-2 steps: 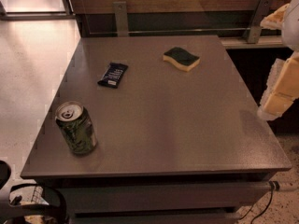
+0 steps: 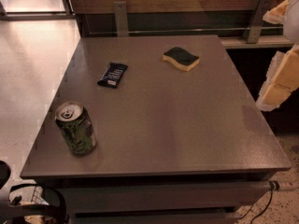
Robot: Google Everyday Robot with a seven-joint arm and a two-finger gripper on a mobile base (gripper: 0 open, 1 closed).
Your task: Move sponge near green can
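Sponge (image 2: pixel 181 59), wavy, green-topped yellow foam, sits at one o'clock; green patterned aluminium can (image 2: pixel 76 128) upright at eight; cream gripper (image 2: pixel 279 83) at three, grip unclear.

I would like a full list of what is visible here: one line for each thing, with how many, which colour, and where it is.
flat square table: 1, grey, fills the middle of the view
wavy-edged kitchen sponge: 1, dark green top over pale yellow foam, far part of the table, right of centre
snack bar wrapper: 1, dark blue, far left part of the table, apart from the sponge
patterned aluminium drink can: 1, green with silver top, upright, near left corner
metal wall brackets: 2, grey, behind the table
speckled floor: 1, pale, left of the table
robot arm: 1, pale, right edge
gripper: 1, pale, apparently the tapering lower part at the right edge, beside the table, touching nothing
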